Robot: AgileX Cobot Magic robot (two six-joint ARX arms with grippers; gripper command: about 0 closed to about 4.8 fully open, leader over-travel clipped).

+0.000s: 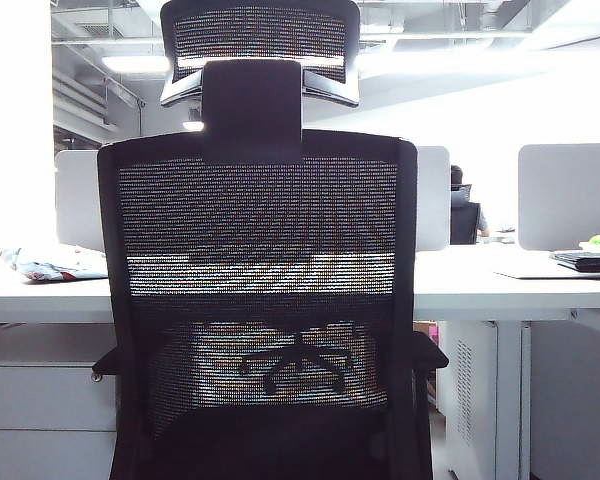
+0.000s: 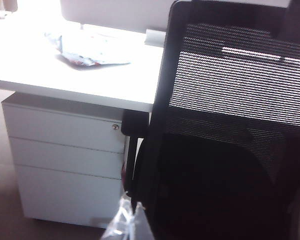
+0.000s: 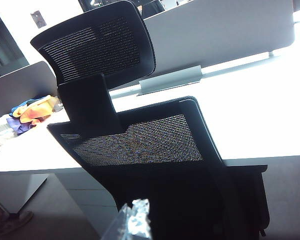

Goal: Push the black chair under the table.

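Note:
The black chair (image 1: 258, 250) fills the exterior view, seen from behind, its mesh back and headrest facing me and its armrests just below the top of the table (image 1: 500, 290). Neither gripper shows in that view. In the left wrist view my left gripper (image 2: 131, 217) has its clear fingers pressed together, right at the outer edge of the black chair (image 2: 230, 150), beside the table (image 2: 65, 80). In the right wrist view my right gripper (image 3: 132, 220) looks shut and sits against the lower back of the black chair (image 3: 140, 145), with the table (image 3: 250, 120) beyond it.
A white drawer unit (image 2: 65, 155) stands under the desk left of the chair. A crumpled bag (image 2: 85, 50) lies on the top, and coloured cloths (image 3: 32, 110) lie further off. Grey partition screens (image 1: 565, 195) line the far edge. A person (image 1: 465, 215) sits behind.

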